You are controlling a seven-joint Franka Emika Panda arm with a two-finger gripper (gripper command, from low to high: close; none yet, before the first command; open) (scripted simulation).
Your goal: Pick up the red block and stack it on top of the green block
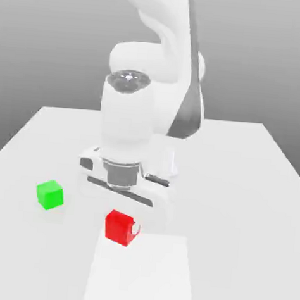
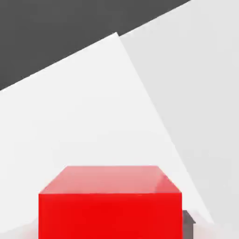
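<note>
The red block sits low over the white table, toward the front. My gripper comes straight down onto it and is shut on it, with one fingertip showing against the side that faces the exterior view's right. In the hand view the red block stands close up between the jaws, and a dark bit of a finger shows beside it. The green block rests on the table toward the exterior view's left of the red one, about two block widths away and untouched.
The arm's white body rises behind the hand and hides the table's middle back. A lighter rectangular patch lies on the table in front of the red block. The table's edges run along both sides.
</note>
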